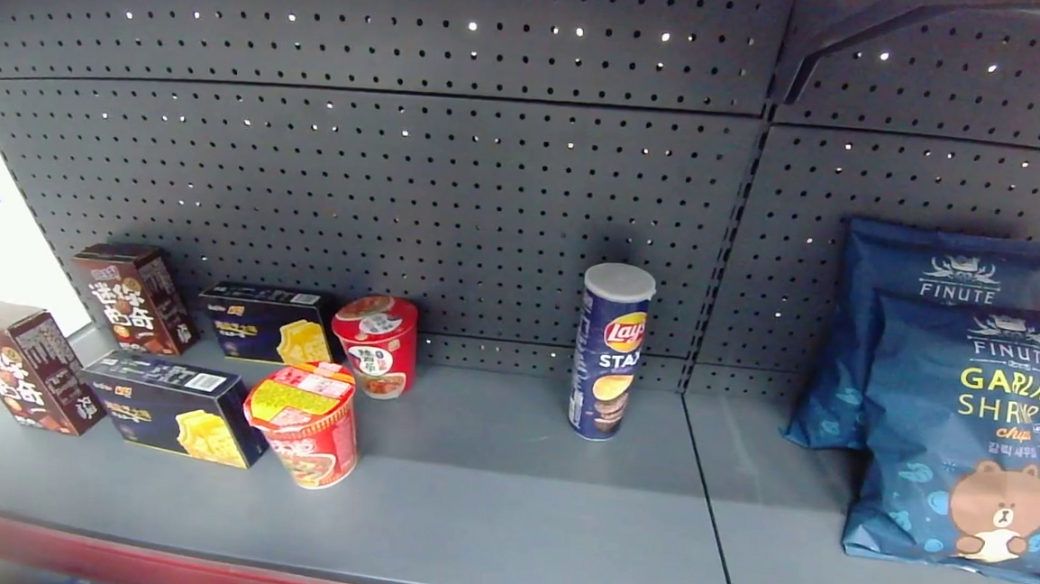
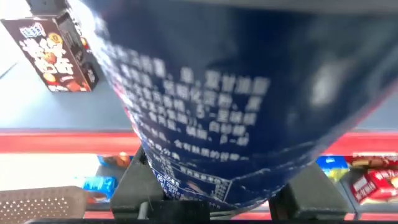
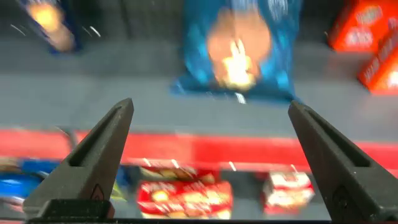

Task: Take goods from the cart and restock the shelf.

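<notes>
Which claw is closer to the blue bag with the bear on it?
Right. The right claw, open, faces the bear bag across the shelf edge. The left claw, holding a blue can, is by the brown box at the shelf's other end.

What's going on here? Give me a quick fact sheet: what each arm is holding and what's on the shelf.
Left tool: shut on a dark blue canister
Right tool: open, empty
Shelf left: brown boxes, navy boxes, cup noodles, two of each
Shelf middle: one chips tube, upright
Shelf right: two blue snack bags, overlapping
</notes>
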